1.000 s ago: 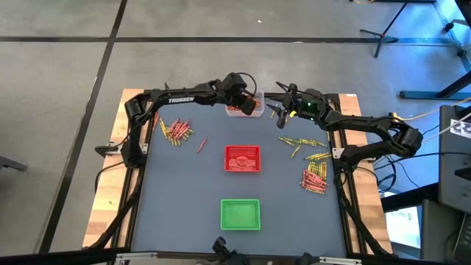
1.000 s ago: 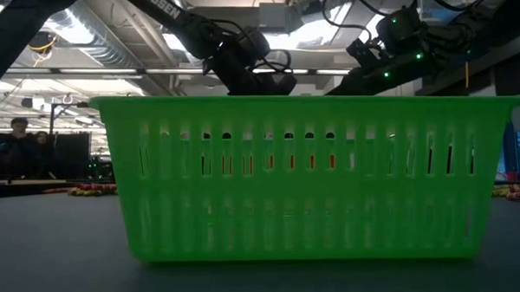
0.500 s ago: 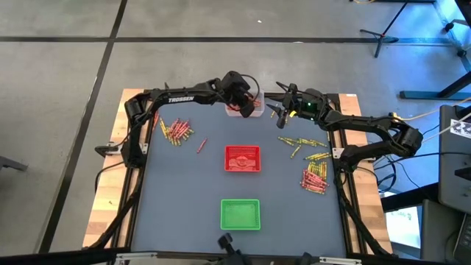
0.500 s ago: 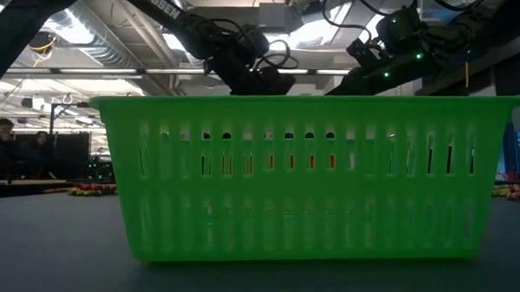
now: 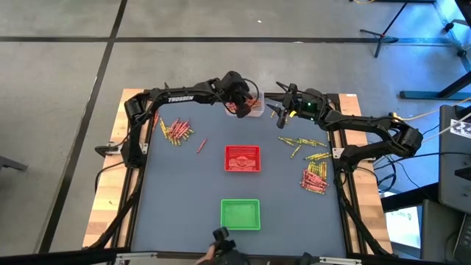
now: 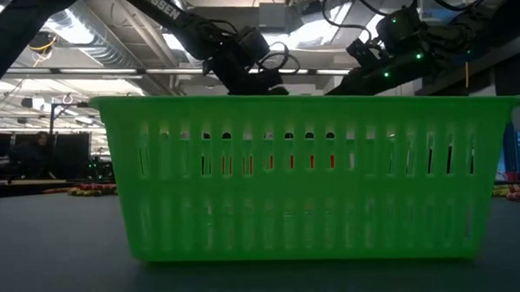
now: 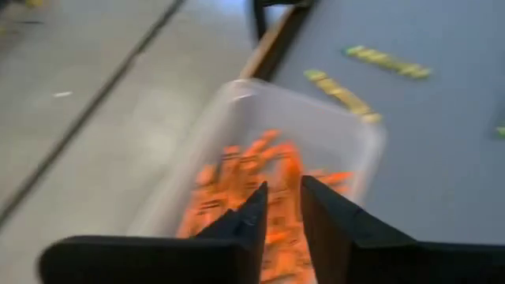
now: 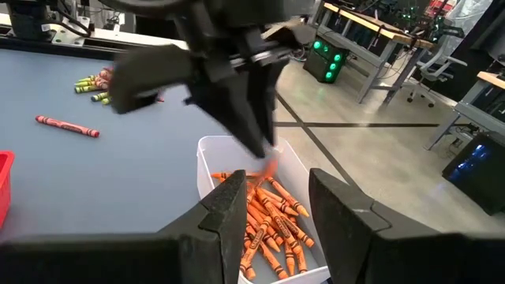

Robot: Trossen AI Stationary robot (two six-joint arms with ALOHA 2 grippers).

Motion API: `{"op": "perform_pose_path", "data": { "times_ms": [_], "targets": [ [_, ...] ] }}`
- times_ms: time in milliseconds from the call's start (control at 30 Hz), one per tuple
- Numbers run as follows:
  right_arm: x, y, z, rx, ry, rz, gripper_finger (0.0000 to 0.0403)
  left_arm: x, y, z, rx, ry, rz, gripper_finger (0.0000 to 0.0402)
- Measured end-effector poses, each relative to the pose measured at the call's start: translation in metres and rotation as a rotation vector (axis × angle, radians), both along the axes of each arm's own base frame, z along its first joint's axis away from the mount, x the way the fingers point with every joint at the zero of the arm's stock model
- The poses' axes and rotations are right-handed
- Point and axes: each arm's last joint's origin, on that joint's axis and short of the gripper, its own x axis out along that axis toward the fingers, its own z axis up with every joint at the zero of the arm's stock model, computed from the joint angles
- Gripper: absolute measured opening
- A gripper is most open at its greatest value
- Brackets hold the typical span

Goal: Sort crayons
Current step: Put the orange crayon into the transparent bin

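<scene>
Since a second ago the left gripper (image 5: 242, 107) has drawn slightly back over the clear tray (image 5: 257, 110) and its fingers (image 7: 251, 214) have parted a little; they now stand a narrow way apart with nothing between them, an orange crayon seemingly just dropping below the tips in the right wrist view. The clear tray, at the table's far edge, holds a heap of orange crayons (image 8: 268, 217).

The right gripper (image 5: 277, 112) hangs just beside the clear tray on its right, fingers (image 8: 229, 207) partly spread; it holds nothing.

Relative to the clear tray: a red-and-olive pile (image 5: 176, 131) lies toward the left arm's side, a single red crayon (image 5: 200, 146) nearer the red tray (image 5: 242, 158), olive crayons (image 5: 298, 141) strewn off to the right, a larger mixed pile (image 5: 315, 178) farther right and nearer, the green tray (image 5: 240, 213) nearest the front edge.

The risk, as I judge it — the two grippers sit close together at the clear tray, so either one moving off could clip the other or knock the light tray's rim and spill the orange heap; a crayon let go off-centre could also bounce out over the table's far edge.
</scene>
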Motion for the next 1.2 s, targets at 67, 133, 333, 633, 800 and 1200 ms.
{"op": "perform_pose_path", "data": {
  "times_ms": [67,133,333,633,800,1200],
  "targets": [
    [0.000,0.000,0.000,0.000,0.000,-0.001,0.0137,-0.005,0.006,-0.001,0.045,0.048,0.043,0.0092],
    [0.000,0.000,0.000,0.000,0.000,0.000,0.0137,-0.011,0.011,-0.002,0.064,0.099,0.089,0.0106],
    [0.000,0.000,0.000,0.001,0.001,-0.001,0.0137,-0.034,0.008,0.010,0.020,0.239,0.036,0.0115],
    [0.000,0.000,-0.001,0.004,0.006,0.001,0.0137,-0.083,-0.015,0.008,0.030,0.299,-0.008,0.0116],
    [0.001,0.000,0.006,-0.028,-0.054,0.020,0.0137,-0.122,-0.027,0.004,0.019,0.256,0.066,0.0116],
    [0.002,-0.001,0.014,0.022,-0.163,-0.025,0.0137,-0.179,-0.062,-0.008,-0.030,0.247,0.166,0.0116]
  ]
}}
